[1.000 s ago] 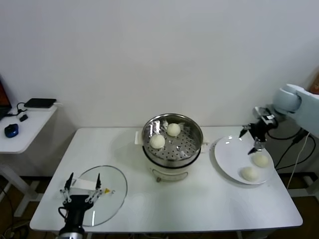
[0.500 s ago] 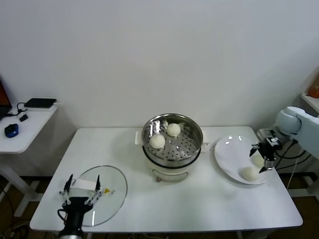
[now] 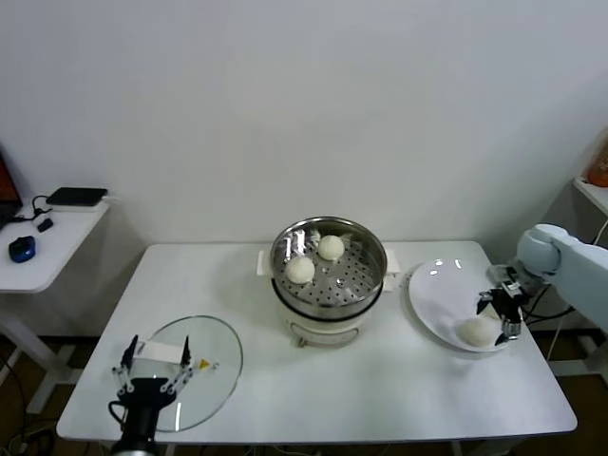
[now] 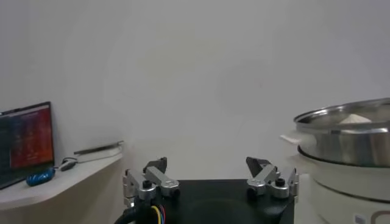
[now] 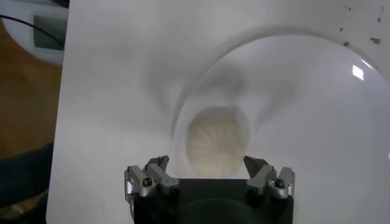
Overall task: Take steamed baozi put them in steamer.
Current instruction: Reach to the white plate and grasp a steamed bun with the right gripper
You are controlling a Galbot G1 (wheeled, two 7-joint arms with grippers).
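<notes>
The steamer (image 3: pixel 328 285) stands mid-table with two steamed baozi (image 3: pixel 300 270) (image 3: pixel 331 247) on its perforated floor. To its right, a white plate (image 3: pixel 435 296) carries one baozi (image 3: pixel 478 331) in plain sight and a second, mostly hidden by my right gripper (image 3: pixel 503 312). That gripper is low over the plate's far right side and open. In the right wrist view a baozi (image 5: pixel 218 141) lies just ahead of the right gripper (image 5: pixel 207 163), between its spread fingers and untouched. My left gripper (image 3: pixel 152 370) waits open at the table's front left.
A glass lid (image 3: pixel 204 366) lies flat under the left gripper. The steamer's rim (image 4: pixel 347 131) shows from the left wrist. A side table (image 3: pixel 47 247) with a mouse and cables stands at the far left. Cables hang off the table's right edge.
My right gripper has come down and slightly rightward, from above the plate's back edge to just over the baozi on the plate. It stayed open. The left arm has not moved.
</notes>
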